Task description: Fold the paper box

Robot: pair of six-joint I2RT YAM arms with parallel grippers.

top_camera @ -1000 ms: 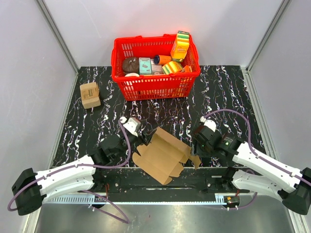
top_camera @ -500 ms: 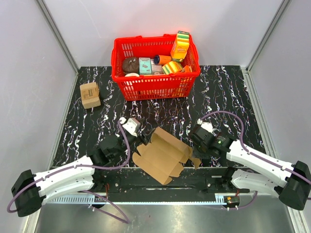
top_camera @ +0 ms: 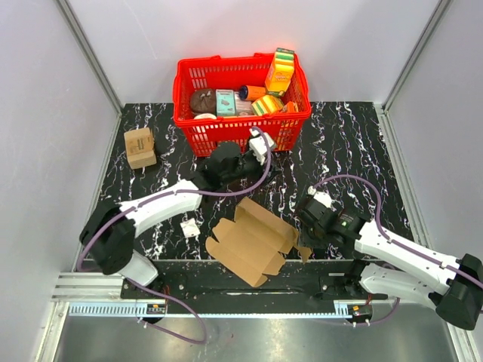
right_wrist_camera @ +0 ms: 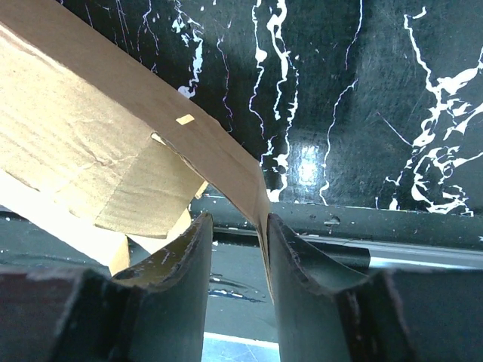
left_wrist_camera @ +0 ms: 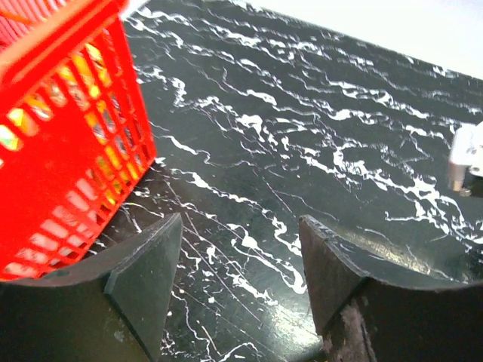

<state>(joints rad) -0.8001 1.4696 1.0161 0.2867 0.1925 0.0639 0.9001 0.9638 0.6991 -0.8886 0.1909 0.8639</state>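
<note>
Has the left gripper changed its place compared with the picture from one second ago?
Yes. The left gripper went from beside the paper box toward the far end of the table, and is now by the front wall of the red basket.

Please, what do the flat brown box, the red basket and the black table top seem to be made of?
The flat brown paper box looks like thin matte cardboard: crease lines, cut flaps. The red mesh basket seems glossy moulded plastic, with a regular grid wall. The black white-veined table top looks like polished marble or an imitation; it reflects light.
</note>
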